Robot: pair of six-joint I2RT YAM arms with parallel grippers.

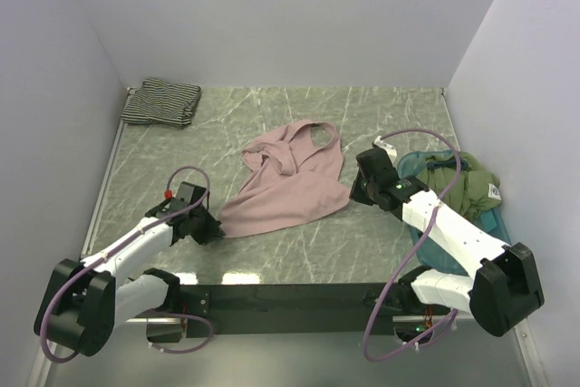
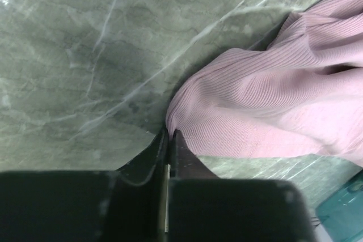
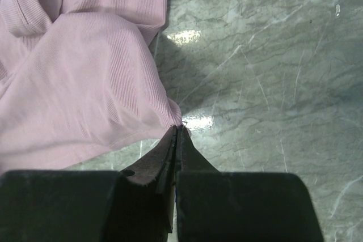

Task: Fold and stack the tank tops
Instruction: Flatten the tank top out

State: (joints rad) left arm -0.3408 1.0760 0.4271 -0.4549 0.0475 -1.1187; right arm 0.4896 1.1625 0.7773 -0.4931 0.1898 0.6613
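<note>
Pink tank top (image 1: pixel 292 183) crumpled at middle of bench (image 1: pixel 163 169). Left claw (image 2: pixel 170 135) clenched on one hem corner, right claw (image 3: pixel 177 131) pinching the other. Striped tank top (image 1: pixel 161 102) at far left corner.

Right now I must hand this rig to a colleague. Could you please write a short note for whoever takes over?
Left gripper: shut on the pink tank top, at its near left corner.
Right gripper: shut on the same top, at its near right corner.
Where: the pink top lies crumpled mid-table; the striped tank top sits in the far left corner; an olive cloth lies in the teal tray on the right.
Done: the striped top looks folded.
Left: spread and fold the pink top, then stack the two.
</note>
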